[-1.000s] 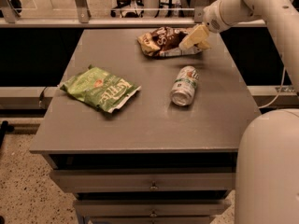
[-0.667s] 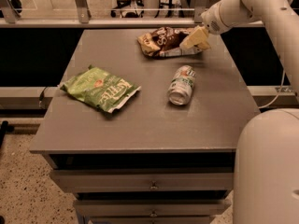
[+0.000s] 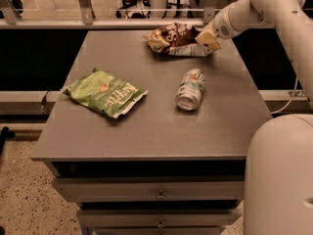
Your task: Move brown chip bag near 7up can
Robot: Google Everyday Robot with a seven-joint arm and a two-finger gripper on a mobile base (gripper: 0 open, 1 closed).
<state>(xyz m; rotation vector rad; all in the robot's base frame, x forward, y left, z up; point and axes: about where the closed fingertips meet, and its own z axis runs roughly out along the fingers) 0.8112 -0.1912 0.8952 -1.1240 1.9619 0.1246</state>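
Observation:
The brown chip bag (image 3: 172,38) lies at the back of the grey table (image 3: 146,131), right of centre. My gripper (image 3: 207,39) reaches in from the upper right and sits at the bag's right end, touching or overlapping it. The 7up can (image 3: 190,88) lies on its side in the middle right of the table, less than half a can's length in front of the bag and apart from it.
A green chip bag (image 3: 105,93) lies flat on the left half of the table. A rail (image 3: 98,22) runs behind the table's back edge. The robot's white body (image 3: 279,175) fills the lower right. Drawers (image 3: 156,192) sit under the tabletop.

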